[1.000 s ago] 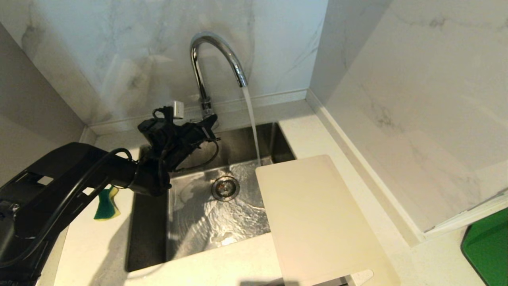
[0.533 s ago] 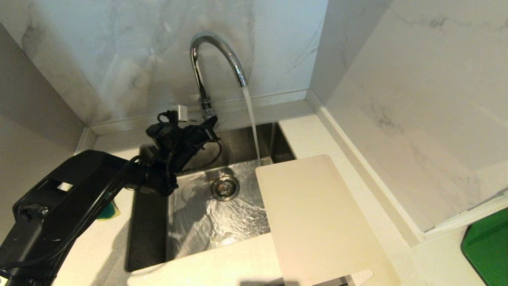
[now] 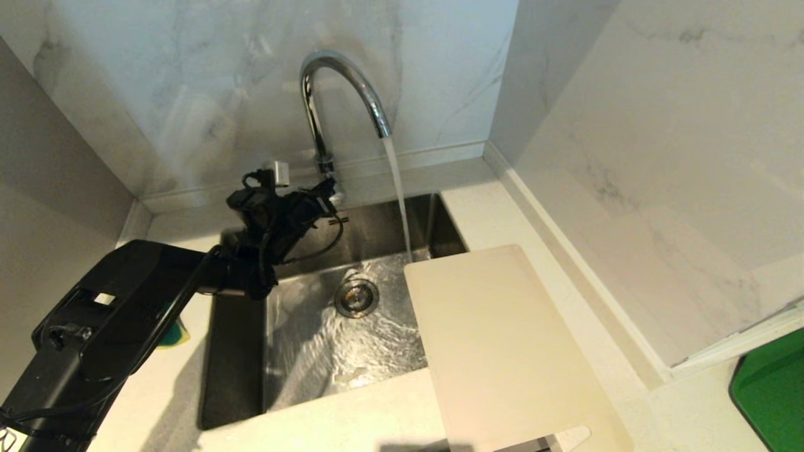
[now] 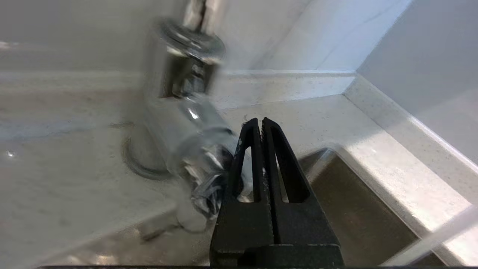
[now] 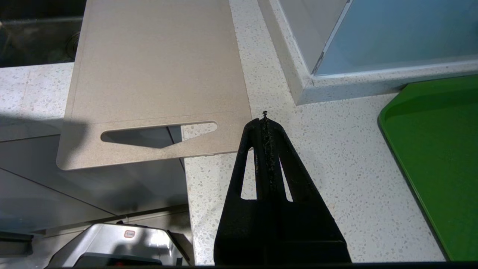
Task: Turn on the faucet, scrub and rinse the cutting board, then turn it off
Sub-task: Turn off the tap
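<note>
The chrome faucet (image 3: 342,81) stands behind the sink, and water runs from its spout into the basin. My left gripper (image 3: 326,191) is shut and empty, right at the faucet's base. In the left wrist view its tips (image 4: 260,121) sit beside the blurred chrome faucet body (image 4: 186,123); I cannot tell whether they touch it. The cream cutting board (image 3: 502,345) lies across the sink's right edge and the counter. My right gripper (image 5: 264,119) is shut and empty, just off the cutting board's (image 5: 157,74) slotted end. It is outside the head view.
The steel sink (image 3: 232,364) has a drain (image 3: 356,297) with water rippling round it. A green and yellow sponge (image 3: 174,333) peeks out from under my left arm on the left counter. A green tray (image 3: 769,389) lies at the far right. Marble walls close in behind and to the right.
My left arm has swung forward and now covers most of the sponge. Its gripper has stayed shut at the faucet's base, shifting only slightly. The water keeps running.
</note>
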Controlling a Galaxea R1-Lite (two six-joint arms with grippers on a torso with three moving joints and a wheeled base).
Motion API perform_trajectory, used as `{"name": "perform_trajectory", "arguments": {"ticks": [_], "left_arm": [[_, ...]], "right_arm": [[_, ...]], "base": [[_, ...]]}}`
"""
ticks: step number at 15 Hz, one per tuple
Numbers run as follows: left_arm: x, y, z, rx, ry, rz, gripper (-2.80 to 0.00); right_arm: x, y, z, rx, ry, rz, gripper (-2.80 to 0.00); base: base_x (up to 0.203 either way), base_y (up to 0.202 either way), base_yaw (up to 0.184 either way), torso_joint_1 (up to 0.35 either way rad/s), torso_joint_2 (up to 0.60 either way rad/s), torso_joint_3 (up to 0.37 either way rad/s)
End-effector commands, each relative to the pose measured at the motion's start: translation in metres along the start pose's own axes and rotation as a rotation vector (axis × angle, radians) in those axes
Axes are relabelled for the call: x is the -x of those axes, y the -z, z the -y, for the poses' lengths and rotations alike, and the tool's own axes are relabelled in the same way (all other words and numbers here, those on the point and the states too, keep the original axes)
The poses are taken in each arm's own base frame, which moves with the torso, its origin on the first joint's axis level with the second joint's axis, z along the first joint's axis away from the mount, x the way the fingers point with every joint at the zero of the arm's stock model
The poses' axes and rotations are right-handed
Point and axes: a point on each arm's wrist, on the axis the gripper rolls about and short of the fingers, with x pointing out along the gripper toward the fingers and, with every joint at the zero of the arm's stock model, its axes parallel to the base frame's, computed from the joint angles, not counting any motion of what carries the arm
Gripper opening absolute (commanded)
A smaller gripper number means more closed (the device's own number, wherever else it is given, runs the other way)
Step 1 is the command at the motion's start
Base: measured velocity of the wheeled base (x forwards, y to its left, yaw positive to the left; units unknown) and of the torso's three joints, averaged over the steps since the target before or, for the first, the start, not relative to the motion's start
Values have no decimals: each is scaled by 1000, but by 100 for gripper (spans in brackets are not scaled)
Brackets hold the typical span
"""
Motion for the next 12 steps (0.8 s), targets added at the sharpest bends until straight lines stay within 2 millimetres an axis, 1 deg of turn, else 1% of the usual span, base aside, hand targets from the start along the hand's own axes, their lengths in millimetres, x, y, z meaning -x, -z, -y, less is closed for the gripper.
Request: {"name": "perform_trajectory", "arguments": {"ticks": [1,3,7,12], "left_arm": [[2,-4,-19,-6,-32,3,-280],[3,-6,-26,-8,-45,1,-280],[3,-7,-27,9,-48,4,-280],[1,-13,-16,57,-32,17,-280]], "right_arm": [[0,0,0,1,-1,0,-280],[0,0,0,1,-1,0,-280],[0,0,0,0,-1,0,-280],[0,0,0,0,-1,0,-280]], "base": [[0,0,0,0,0,0],[0,0,0,0,0,0],[0,0,0,0,0,0],[0,0,0,0,0,0]]}}
